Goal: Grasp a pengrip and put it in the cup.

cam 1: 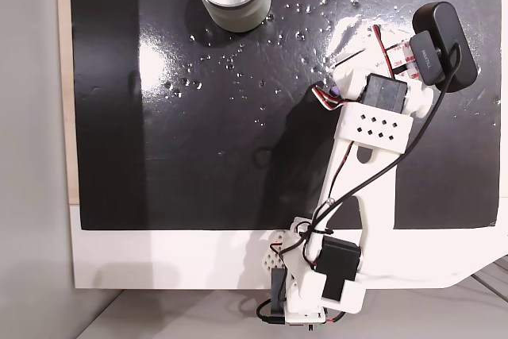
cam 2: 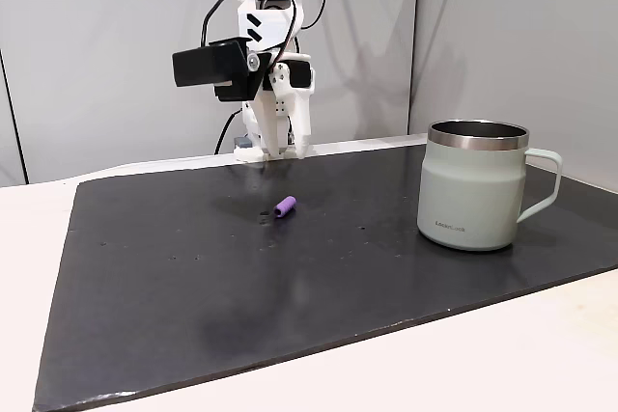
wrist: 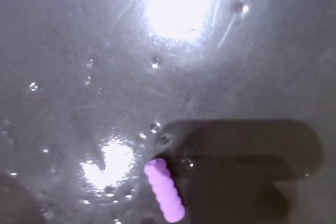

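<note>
I see the pengrip point(cam 2: 284, 207) lying flat on the black mat point(cam 2: 193, 277), well apart from the cup point(cam 2: 472, 185), which stands upright near the mat's edge. The gripper point(cam 2: 287, 150) hangs above the mat behind the pengrip, holding nothing; its jaws are partly open. Droplets point(wrist: 155, 62) dot the mat.

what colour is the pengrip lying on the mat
Light purple, ribbed; the pengrip shows best in the wrist view.

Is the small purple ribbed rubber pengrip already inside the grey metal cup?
No. In a fixed view the small purple ribbed rubber pengrip lies on the black mat, well apart from the grey metal cup.
</note>
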{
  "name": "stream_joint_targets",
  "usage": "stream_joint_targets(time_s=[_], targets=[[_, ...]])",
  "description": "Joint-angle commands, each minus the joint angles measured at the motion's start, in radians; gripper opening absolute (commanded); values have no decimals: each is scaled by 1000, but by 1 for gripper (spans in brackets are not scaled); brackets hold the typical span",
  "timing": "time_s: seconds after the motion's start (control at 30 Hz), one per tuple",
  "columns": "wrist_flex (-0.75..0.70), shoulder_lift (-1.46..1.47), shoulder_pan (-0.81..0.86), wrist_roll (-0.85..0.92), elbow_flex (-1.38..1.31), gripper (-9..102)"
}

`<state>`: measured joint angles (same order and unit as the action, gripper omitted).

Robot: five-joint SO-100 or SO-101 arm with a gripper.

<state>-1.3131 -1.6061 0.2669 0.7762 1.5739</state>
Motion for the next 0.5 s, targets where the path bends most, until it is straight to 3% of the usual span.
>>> stream_joint_targets(time_s=[0.0,0.47], targets=[[-35,41,15,37,-75,20],[-40,353,63,60,-261,20]])
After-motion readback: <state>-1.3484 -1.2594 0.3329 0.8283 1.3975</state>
